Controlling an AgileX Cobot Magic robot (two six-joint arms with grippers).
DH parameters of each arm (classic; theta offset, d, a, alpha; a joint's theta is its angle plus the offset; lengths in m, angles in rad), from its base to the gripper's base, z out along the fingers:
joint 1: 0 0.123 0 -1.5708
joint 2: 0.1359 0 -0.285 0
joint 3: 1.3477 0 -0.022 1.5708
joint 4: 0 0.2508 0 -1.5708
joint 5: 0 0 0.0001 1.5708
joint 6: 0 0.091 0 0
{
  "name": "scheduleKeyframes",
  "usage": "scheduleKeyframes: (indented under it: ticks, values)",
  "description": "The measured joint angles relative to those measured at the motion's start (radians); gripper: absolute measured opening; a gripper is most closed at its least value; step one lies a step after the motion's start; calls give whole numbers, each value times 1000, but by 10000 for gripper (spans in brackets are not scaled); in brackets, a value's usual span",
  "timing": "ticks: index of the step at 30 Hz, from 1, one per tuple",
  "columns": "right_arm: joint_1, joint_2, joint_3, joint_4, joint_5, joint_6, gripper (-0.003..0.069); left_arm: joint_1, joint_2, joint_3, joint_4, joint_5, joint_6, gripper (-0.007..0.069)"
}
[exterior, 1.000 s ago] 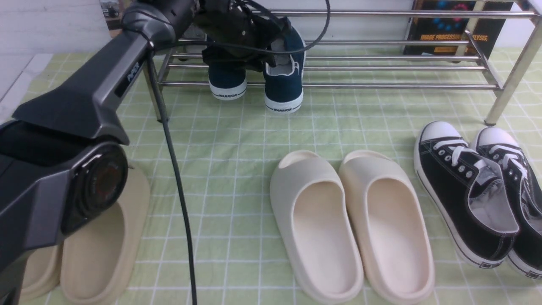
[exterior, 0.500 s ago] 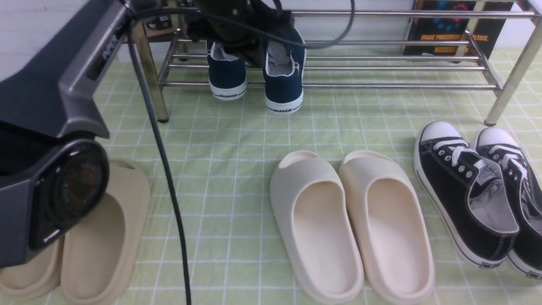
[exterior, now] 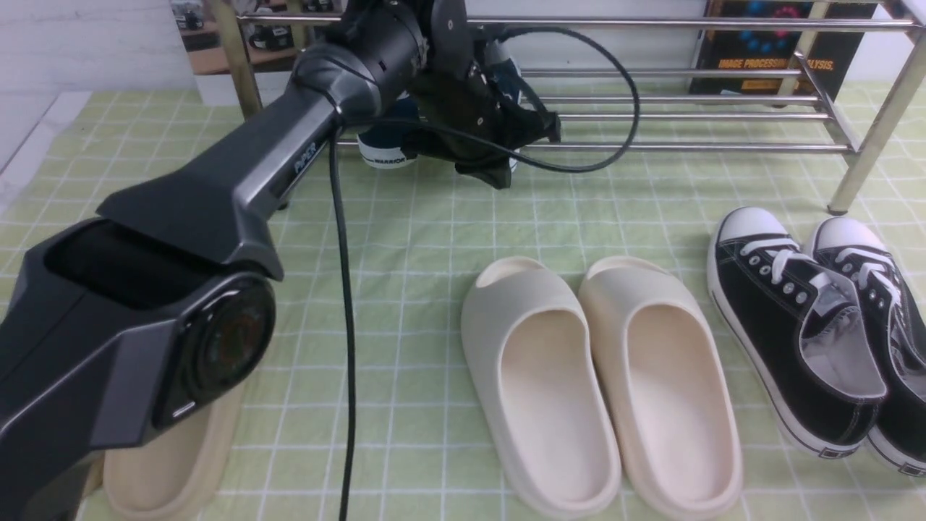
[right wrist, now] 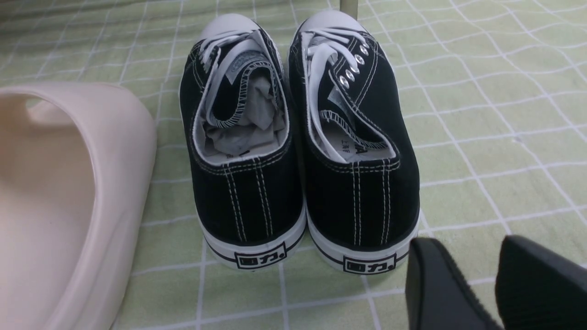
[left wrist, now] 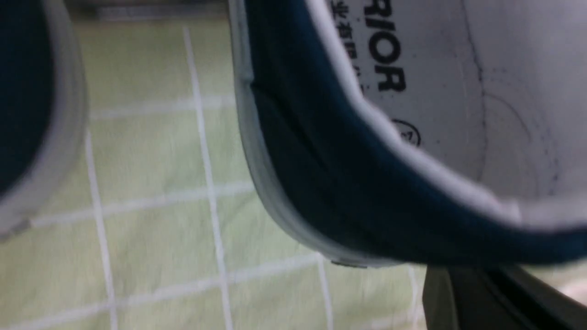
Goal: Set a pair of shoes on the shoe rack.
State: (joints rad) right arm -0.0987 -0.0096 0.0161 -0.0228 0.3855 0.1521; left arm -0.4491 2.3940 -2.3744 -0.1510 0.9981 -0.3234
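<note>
Well, starting at the left, the beige slide (exterior: 166,470) lies right under the left arm (exterior: 239,174). The arm's cable (exterior: 347,325) hangs down to the desk (exterior: 434,231), so a low swing back could drag cable or elbow over that slide.

Further in, the left navy shoe (exterior: 387,153) sits at the left end of the shoe rack (exterior: 687,147), on the lower bars, its heel poking out past the front bar. The right navy shoe (left wrist: 348,192) is just beside it, mostly hidden behind the wrist in the front view. The left fingers (left wrist: 458,298) are down at that shoe's heel. One shows below the sole in the wrist view, but they are shut and not clamped on it.

That is the risk, we think. If a finger catches the heel on the way out, the shoe could tip off the front bar, though the view is too blocked to be sure.

The rack's left leg (exterior: 231,65) stands close to the arm, so sideways room is thin. Straight back toward us the cloth is bare as far as the cream slides (exterior: 600,391). To the right, the black sneakers (exterior: 810,340) lie near the rack's right leg. The right fingers (right wrist: 435,293) hover just behind the sneakers' heels, spread apart and empty.
</note>
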Motion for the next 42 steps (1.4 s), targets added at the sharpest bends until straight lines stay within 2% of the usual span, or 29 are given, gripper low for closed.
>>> scheduleKeyframes:
  ticks: [5, 9, 16, 22, 25, 32, 36, 42]
  values:
    - [0, 0, 0, 0, 0, 0, 239, 2, 1, 0, 26, -110, -39, -13]
    - [0, 0, 0, 0, 0, 0, 239, 22, 1, 0, 29, -126, -44, -13]
    - [0, 0, 0, 0, 0, 0, 239, 47, 0, 0, 38, -81, -39, -13]
    - [0, 0, 0, 0, 0, 0, 239, 47, -61, 0, 41, 22, 42, -13]
    - [0, 0, 0, 0, 0, 0, 239, 45, -169, 0, 61, 99, 92, -13]
    - [0, 0, 0, 0, 0, 0, 239, 45, -447, -6, 183, 247, 115, -13]
    - [0, 0, 0, 0, 0, 0, 239, 45, -582, -1, 227, 253, 134, -13]
    - [0, 0, 0, 0, 0, 0, 239, 45, -810, 177, 256, 253, 135, -13]
